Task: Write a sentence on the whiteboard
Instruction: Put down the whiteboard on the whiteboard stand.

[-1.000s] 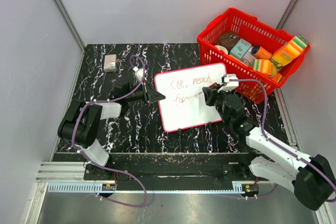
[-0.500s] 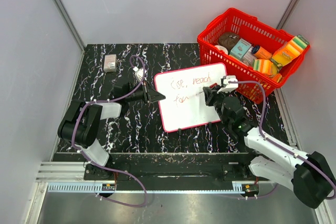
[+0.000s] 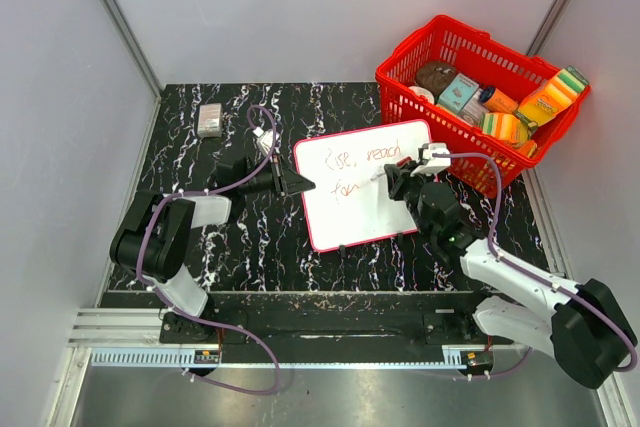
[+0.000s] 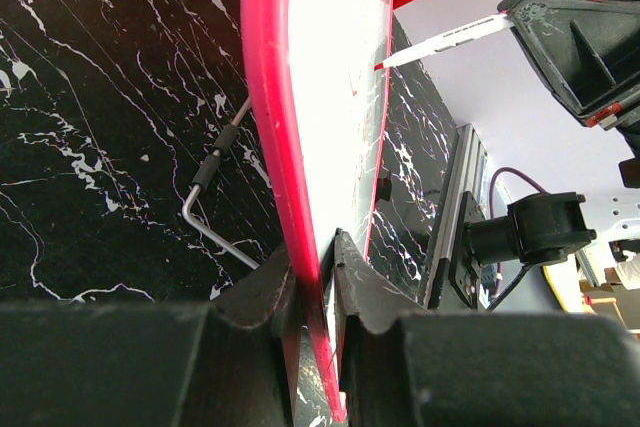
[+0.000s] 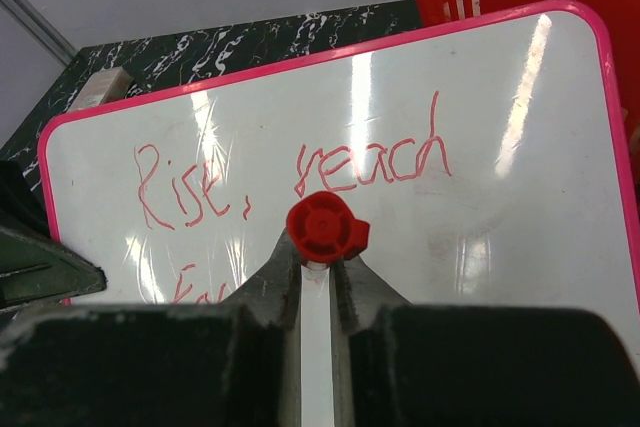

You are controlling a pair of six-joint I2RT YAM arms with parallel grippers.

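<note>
Between the narrowed jaws of the right gripper [image 5: 320, 259] a marker [image 5: 326, 228] is sitting clamped. In the top view its long axis is pointing toward nine o'clock, with the tip resting at the whiteboard [image 3: 372, 217] in the second row. The right arm is doing the writing, while the left gripper [image 4: 320, 282] is pinching the board's nine o'clock rim. The sentence [image 5: 365, 162] is showing "Rise, reach" in red cursive, with "For" starting underneath, and bare white is lying toward three o'clock.
</note>
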